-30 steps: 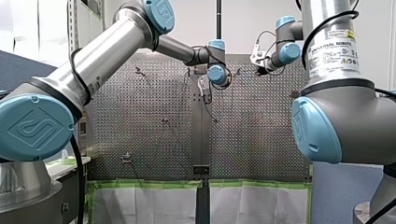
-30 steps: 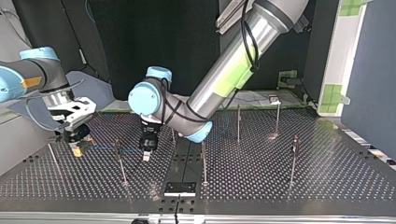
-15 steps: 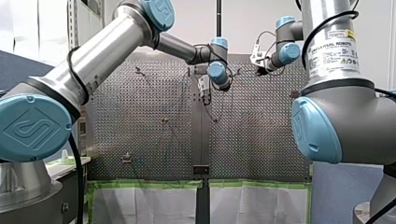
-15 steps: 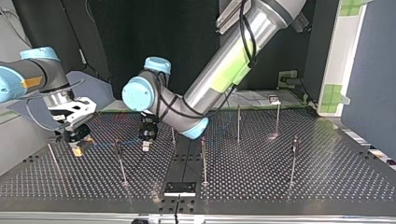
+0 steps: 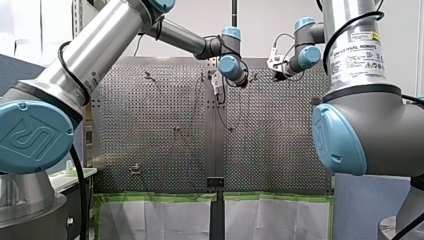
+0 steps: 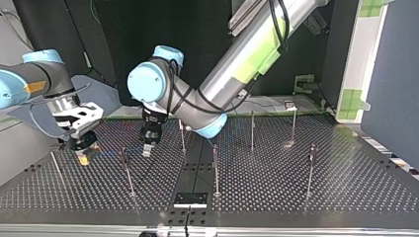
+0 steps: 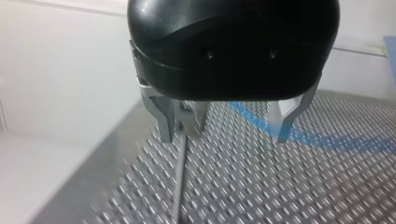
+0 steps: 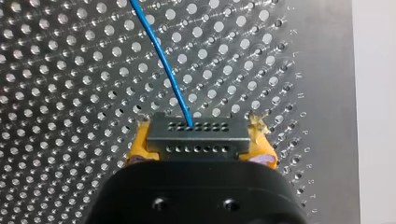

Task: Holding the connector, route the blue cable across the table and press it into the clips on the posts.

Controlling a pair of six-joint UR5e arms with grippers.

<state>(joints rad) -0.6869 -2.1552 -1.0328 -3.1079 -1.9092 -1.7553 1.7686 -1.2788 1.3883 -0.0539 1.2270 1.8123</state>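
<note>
Over the last second my left gripper has risen and drifted from beside the table's middle seam toward the top view's nine o'clock. My right gripper has kept its place.

Front view: the left gripper hangs near twelve o'clock over the perforated table, with the right gripper at about one o'clock. Neither one's fingers can be read from here.

Top view: the right gripper sits low over the table at nine o'clock, a spot of yellow showing at its tip. The left gripper hangs nearer the centre, between two thin posts – one toward seven o'clock of it, the other toward two o'clock. The cable is too fine to trace here.

Left wrist view: the left gripper stands wide open, its metal fingers holding nothing. A thin post rises just beside one finger. The blue cable lies as a soft blue curve on the table beyond the other finger.

Right wrist view: the right gripper is clamped on the connector – a dark grey block with two rows of small holes, pinched at both ends by yellow pads. The cable, thin and bright blue, leaves the block's farther row of holes and bends away ahead of the gripper over the table.
</note>
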